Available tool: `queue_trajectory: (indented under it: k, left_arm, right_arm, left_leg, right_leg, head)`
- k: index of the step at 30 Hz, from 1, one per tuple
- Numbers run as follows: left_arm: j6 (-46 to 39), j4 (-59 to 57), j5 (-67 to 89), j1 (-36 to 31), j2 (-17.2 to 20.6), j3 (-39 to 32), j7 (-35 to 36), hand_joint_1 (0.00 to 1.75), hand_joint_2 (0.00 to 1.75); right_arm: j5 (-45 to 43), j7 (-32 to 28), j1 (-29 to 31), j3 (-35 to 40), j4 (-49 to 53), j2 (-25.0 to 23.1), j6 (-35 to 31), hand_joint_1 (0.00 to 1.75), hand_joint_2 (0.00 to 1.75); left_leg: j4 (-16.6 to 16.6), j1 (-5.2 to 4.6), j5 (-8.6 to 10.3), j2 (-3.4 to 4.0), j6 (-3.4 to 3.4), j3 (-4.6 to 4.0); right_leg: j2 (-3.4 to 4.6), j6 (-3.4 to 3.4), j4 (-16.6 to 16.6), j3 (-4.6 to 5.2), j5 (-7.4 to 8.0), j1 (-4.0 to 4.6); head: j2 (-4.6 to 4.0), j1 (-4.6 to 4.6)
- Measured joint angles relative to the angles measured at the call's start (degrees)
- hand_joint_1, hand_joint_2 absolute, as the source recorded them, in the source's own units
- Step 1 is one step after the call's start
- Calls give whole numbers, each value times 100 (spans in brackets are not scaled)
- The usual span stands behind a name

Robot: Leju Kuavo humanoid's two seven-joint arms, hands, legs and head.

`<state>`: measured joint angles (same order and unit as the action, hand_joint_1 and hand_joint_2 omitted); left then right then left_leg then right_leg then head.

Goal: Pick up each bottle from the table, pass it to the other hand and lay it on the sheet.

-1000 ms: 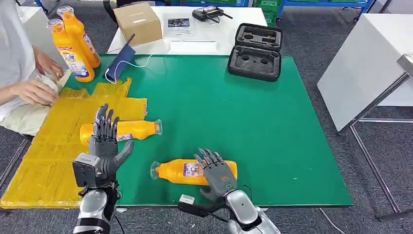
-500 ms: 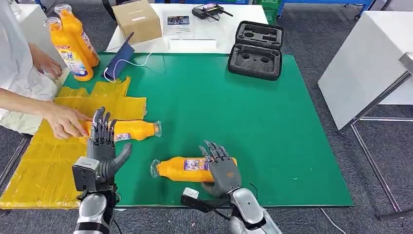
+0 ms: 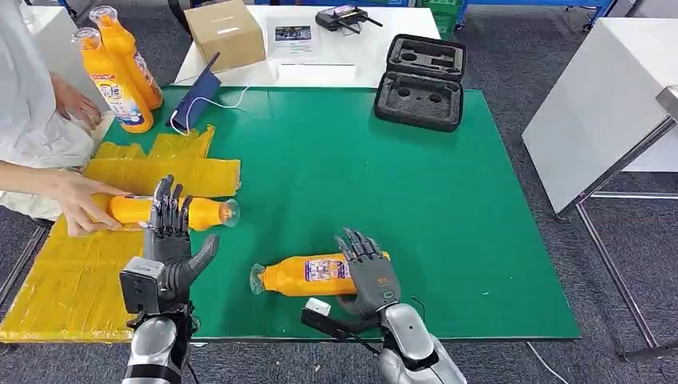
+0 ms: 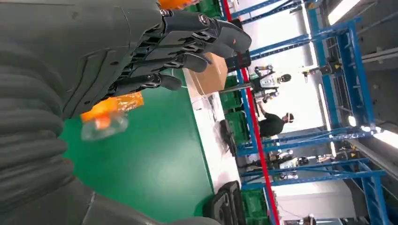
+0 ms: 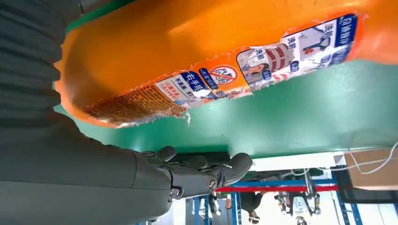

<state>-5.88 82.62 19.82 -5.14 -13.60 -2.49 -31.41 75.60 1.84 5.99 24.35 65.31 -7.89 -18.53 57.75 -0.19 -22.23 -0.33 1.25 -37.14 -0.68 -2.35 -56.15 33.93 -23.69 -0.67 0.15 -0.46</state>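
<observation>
Four orange bottles are showing: two lying [image 3: 308, 274] [image 3: 172, 211], two standing [image 3: 108, 80] [image 3: 132, 58]; one yellow sheet [image 3: 72, 272].

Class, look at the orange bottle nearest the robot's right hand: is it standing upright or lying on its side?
Lying on its side. The orange bottle stretches lengthwise along the green table, its cap pointing toward the robot's left, with the right hand at its base end.

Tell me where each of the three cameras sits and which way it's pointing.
Head view: high on the body, looking down at the green table; shows the left hand and right hand.
Left wrist view: behind the left hand, looking across the table to blue racks.
Right wrist view: behind the right hand, close on the orange bottle.
Shared: head and right wrist views both show that bottle.
</observation>
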Motion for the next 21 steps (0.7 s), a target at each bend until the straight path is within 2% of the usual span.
queue_trajectory:
  k: [8,16,18,19,21]
  left_arm:
    - [2,0,0,-1,-2,0,2,0,175]
    - [53,-2,-55,-39,-57,28,52,0,175]
    - [70,-11,-66,-78,-70,55,63,0,175]
    - [92,-24,-68,-111,-72,63,74,0,175]
    - [120,-70,-79,-185,-83,120,87,0,175]
  right_arm:
    - [40,46,32,-46,-110,-15,20,0,175]
    - [649,570,496,-50,-882,-138,109,0,175]
    - [732,612,699,-48,-1212,-201,155,157,175]
    - [816,671,834,-37,-1409,-245,190,175,175]
    - [990,811,1090,15,-1833,-310,326,175,175]
  left_leg:
    - [0,0,0,0,0,-3]
    - [0,0,0,8,0,1]
    - [0,1,0,9,0,10]
    - [0,2,-1,11,-2,18]
    - [-1,4,-16,13,-15,50]
  right_leg:
    - [0,0,0,3,0,0]
    - [2,0,0,3,1,0]
    - [2,1,1,2,0,1]
    - [3,1,1,2,0,1]
    - [4,30,3,25,-21,3]
  head:
    - [0,0]
    - [0,0]
    - [0,0]
    - [0,2]
    - [0,0]
